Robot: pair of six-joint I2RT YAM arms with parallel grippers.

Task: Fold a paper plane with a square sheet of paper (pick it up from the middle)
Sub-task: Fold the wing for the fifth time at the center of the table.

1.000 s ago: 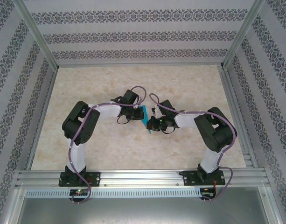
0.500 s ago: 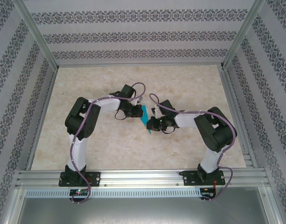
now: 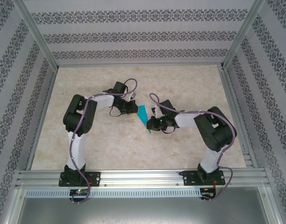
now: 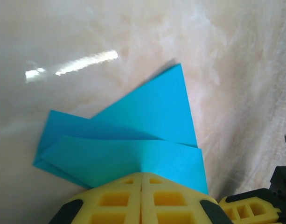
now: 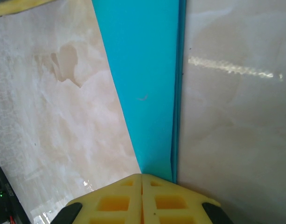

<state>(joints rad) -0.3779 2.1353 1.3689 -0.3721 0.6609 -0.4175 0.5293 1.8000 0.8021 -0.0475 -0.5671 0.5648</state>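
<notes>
Top external view: both of your arms bend inward and meet near the middle of the table point(image 3: 194, 84). The folded blue paper point(image 3: 143, 112) lies on a slant between them, running from far left to near right. Your left gripper point(image 3: 133, 108) is at its far-left end and your right gripper point(image 3: 151, 125) at its near-right end. From this height you cannot tell whether the paper is lifted or touching the tabletop.

Left wrist view: your left gripper point(image 4: 142, 179) has its yellow fingers point(image 4: 115, 200) clenched together, with the seam between them closed. The near edge of the paper point(image 4: 147, 121) runs straight in under the tips, so you are pinching it there. The paper shows several layers. One triangular flap points away toward the far right. A flatter band crosses in front of it, and another layer sticks out to the left with a doubled edge. A thin shadow follows the flap's far side on the table point(image 4: 63, 32), which also carries a bright streak of glare.

Right wrist view: your right gripper point(image 5: 142, 181) is likewise clamped, yellow fingers point(image 5: 115, 203) pressed tight together. The narrow end of the paper point(image 5: 143, 84) is caught at the tips. From there it widens away from you as a long wedge and runs out past the far edge of the picture. Along its right side you can see stacked edges.
</notes>
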